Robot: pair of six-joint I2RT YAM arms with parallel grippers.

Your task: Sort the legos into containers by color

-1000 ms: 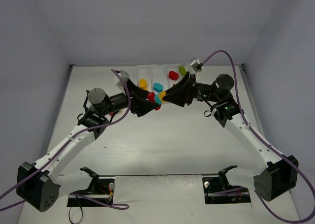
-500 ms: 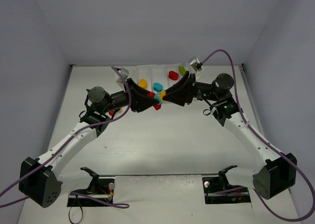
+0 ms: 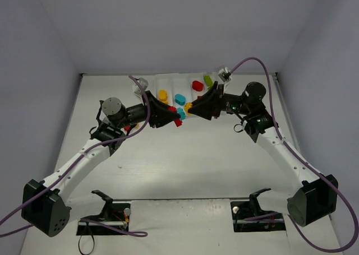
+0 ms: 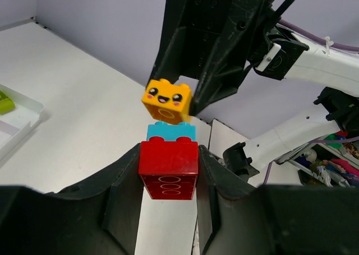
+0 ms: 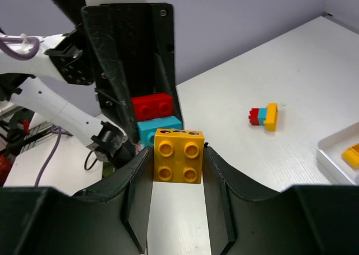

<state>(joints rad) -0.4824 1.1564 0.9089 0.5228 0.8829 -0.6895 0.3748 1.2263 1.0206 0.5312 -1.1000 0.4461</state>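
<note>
A stack of legos hangs in the air between my two grippers, just in front of the white tray [image 3: 171, 82]. My left gripper [image 4: 168, 157] is shut on the red brick [image 4: 168, 171] at one end. A cyan brick [image 4: 171, 131] is stuck to the red one. My right gripper [image 5: 178, 154] is shut on the yellow brick [image 5: 178, 155], whose smiling face [image 4: 166, 100] sits tilted just clear of the cyan one. In the top view the grippers are nearly tip to tip, the left gripper [image 3: 168, 116] and the right gripper [image 3: 193, 106].
The tray's compartments hold a yellow brick [image 3: 162, 95], a cyan brick [image 3: 180, 99], a red brick [image 3: 197, 86] and a green brick [image 3: 207, 80]. A small red, cyan and yellow stack [image 5: 263, 116] lies on the table near the tray's corner [image 5: 335, 149].
My left gripper has gone from open around the red brick to shut on it. My right gripper has shifted slightly away from the left one. The right gripper has kept its hold on the yellow brick.
</note>
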